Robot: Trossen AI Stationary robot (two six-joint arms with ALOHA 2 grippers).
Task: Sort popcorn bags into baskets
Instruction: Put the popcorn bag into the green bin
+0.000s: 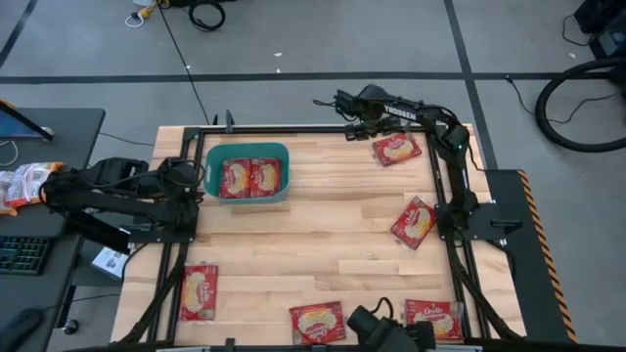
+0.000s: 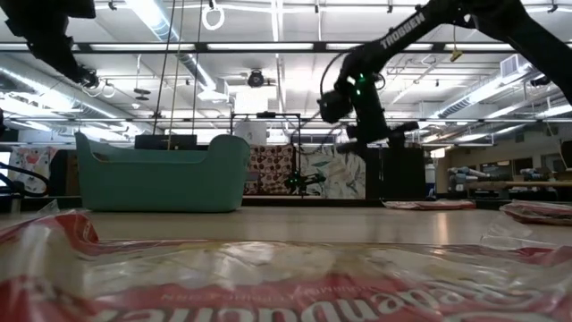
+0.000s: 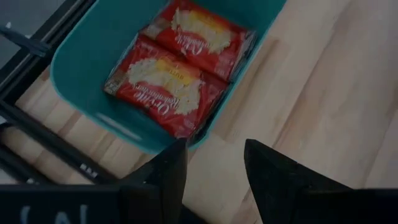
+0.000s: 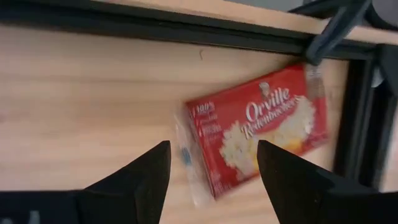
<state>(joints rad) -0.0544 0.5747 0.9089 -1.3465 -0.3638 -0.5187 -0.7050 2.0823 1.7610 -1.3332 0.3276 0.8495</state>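
Note:
The teal basket (image 1: 246, 154) stands on the table's far left part, with two red popcorn bags (image 3: 180, 74) lying flat side by side inside it. My left gripper (image 3: 214, 180) hovers open just outside the basket's left wall (image 1: 208, 174), holding nothing. My right gripper (image 4: 214, 174) is open above the far edge of the table, beside a red popcorn bag (image 4: 261, 134) that lies flat on the wood near the far right corner (image 1: 396, 149). More bags lie flat at mid right (image 1: 414, 222), near left (image 1: 200, 291) and along the near edge (image 1: 316, 322), (image 1: 433, 318).
A black frame rail (image 4: 186, 28) runs along the table's far edge, close behind the far right bag. Crinkled white-and-orange packets (image 1: 24, 181) and a keyboard (image 1: 20, 254) sit on a side desk left of the table. A camera mount (image 1: 391, 328) stands at the near edge.

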